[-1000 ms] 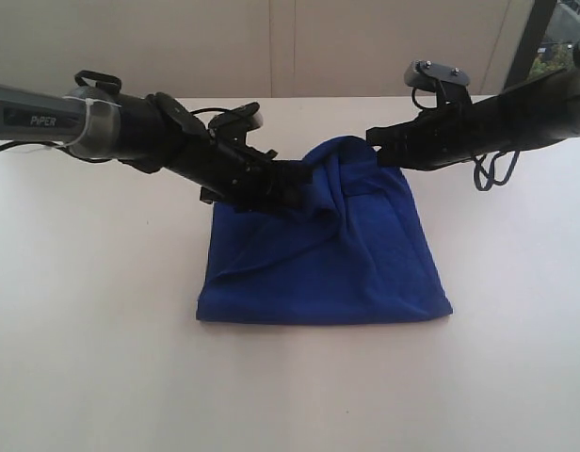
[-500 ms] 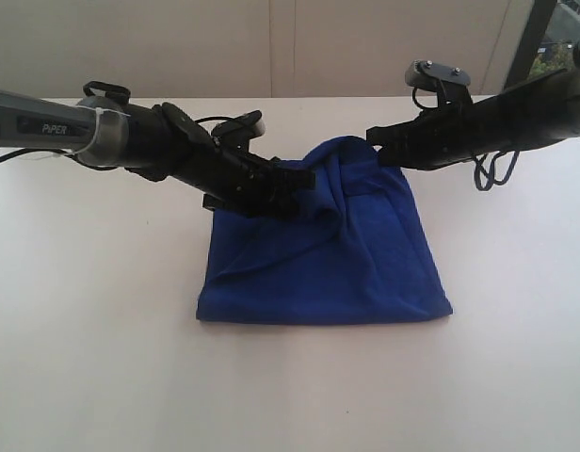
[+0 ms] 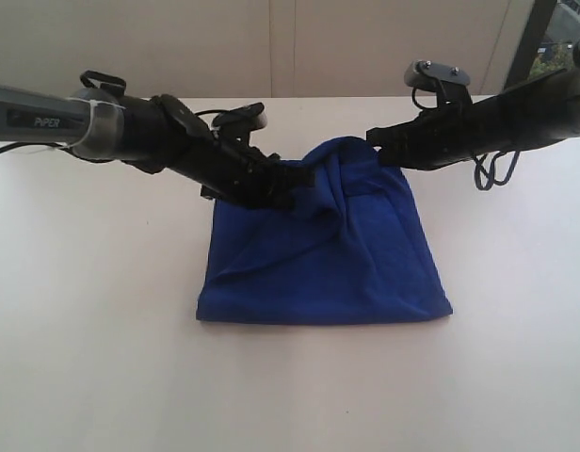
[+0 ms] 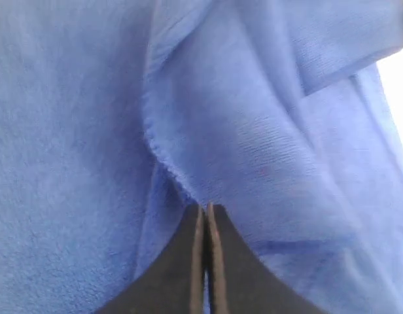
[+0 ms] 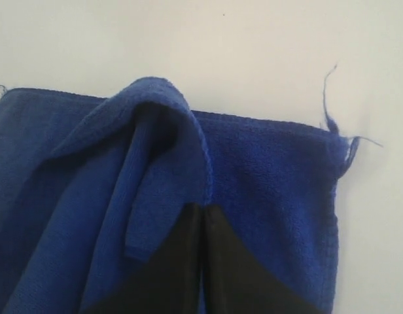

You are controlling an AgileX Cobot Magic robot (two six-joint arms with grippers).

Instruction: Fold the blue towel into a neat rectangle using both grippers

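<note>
Exterior view: a soft royal-blue terry towel [image 3: 346, 273] sits on the middle of the plain white table [image 3: 102, 358]. Its near hem is flat on the table; the far portion is raised off it in a rumpled peak. The matte black left gripper [image 3: 292, 182] and matte black right gripper [image 3: 377, 151] both hang above the table's far half, each at the raised cloth.

Left wrist view: jaws pressed together, nipping only a thin fringe of cloth at the very tips.

Right wrist view: jaws closed on a bunched ridge. A loose thread [image 5: 329, 88] trails from one corner over the table.

Risks, as judged:
- The shallow left bite slips under tension and that side drops to the table.
- The right pinch may hold more than one layer, dragging a crooked fold.
- Uneven pull skews the hem.
- The thread could snag.
</note>
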